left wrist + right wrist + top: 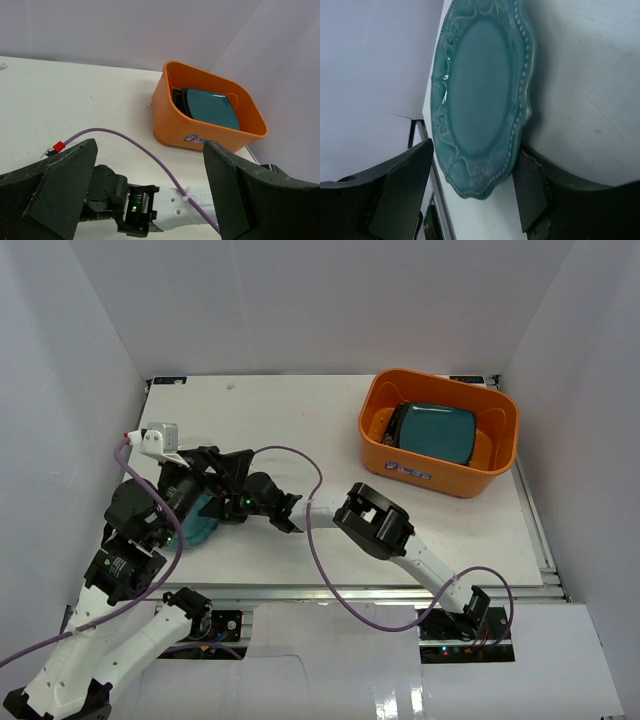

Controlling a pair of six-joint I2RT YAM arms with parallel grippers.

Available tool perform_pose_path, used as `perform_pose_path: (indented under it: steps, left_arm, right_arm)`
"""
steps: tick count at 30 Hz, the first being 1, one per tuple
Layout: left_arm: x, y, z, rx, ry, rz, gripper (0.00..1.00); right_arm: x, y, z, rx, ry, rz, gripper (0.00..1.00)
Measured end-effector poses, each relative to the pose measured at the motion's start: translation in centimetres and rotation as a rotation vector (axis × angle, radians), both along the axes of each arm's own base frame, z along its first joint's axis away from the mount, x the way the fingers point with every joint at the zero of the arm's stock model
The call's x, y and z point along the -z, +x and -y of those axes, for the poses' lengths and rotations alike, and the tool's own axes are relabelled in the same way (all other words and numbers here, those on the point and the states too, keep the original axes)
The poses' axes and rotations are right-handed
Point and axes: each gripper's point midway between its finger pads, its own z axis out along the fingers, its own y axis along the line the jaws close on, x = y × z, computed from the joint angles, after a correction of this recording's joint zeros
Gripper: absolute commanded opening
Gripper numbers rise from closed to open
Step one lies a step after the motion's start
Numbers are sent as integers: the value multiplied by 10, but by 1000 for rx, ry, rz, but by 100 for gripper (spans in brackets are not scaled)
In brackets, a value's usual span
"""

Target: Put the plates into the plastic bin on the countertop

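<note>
A blue roundish plate (480, 90) with a beaded rim lies on the white countertop (590, 75) near its left edge; in the top view this plate (198, 528) is mostly hidden under the arms. My right gripper (476, 160) straddles the plate's near rim, still open: the right finger (530, 190) touches the rim and the left finger (400, 190) stands apart. My left gripper (150, 200) hangs open above the right arm, holding nothing. The orange plastic bin (440, 475) at the back right holds a dark teal square plate (432, 432) on top of other dishes.
The right arm (375, 522) stretches across the table's front toward the left. A purple cable (150, 152) loops over it. White walls close in the countertop on three sides, and the table's metal edge (420, 135) runs close beside the blue plate.
</note>
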Motion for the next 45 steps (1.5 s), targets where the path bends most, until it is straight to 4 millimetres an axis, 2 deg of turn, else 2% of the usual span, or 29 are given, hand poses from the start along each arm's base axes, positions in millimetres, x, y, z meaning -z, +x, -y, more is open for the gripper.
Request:
perform_pose_path:
  steps: [2,3,7,9,12,15,19,24,26,32,35,36,37,40,43,45]
  left_arm:
    - [-1,-1,-1,1,-3,3,98]
    - [-1,-2,-1,1,-5,6,98]
    - [-4,-5,-3,0,-8,17,98]
    - [-4,-5,-3,0,-9,17,98]
    - [-3,-5,-3,1,-8,16,98]
    - [3,-3,-2,2,-2,3,98]
    - [9,-2,0,4,4,-11,98]
    - [10,-2,2,12,-3,-17,98]
    - [11,-2,3,16,-8,-20,98]
    - [19,-1,6,26,-12,-47,98]
    - [21,0,9,34,-14,-55,98]
    - [22,1,9,36,-14,-58,98]
    - [23,1,10,38,-15,-59,98]
    - [27,2,11,41,-14,-66,98]
    - [33,3,12,41,-9,-75,98]
    - [33,3,12,41,-9,-75,98]
  right_arm:
    - [2,2,-14,7,23,-23,65]
    - [3,3,-18,9,33,-36,55]
    - [14,2,-20,40,44,-96,37]
    - [18,-1,-14,61,53,-118,29]
    - [18,-8,6,94,59,-139,14]
    - [15,-18,30,110,48,-158,8]
    - [13,-32,63,120,12,-162,8]
    - [-10,-35,77,115,29,-122,8]
    - [-16,-41,91,119,49,-113,8]
    - [9,-67,159,156,-31,-150,8]
    - [17,-74,183,176,-52,-158,8]
    - [18,-74,188,184,-51,-160,10]
    - [21,-75,194,192,-55,-164,26]
    - [23,-72,199,206,-51,-161,56]
    - [11,-67,194,200,-5,-145,60]
    - [13,-64,190,197,0,-148,61]
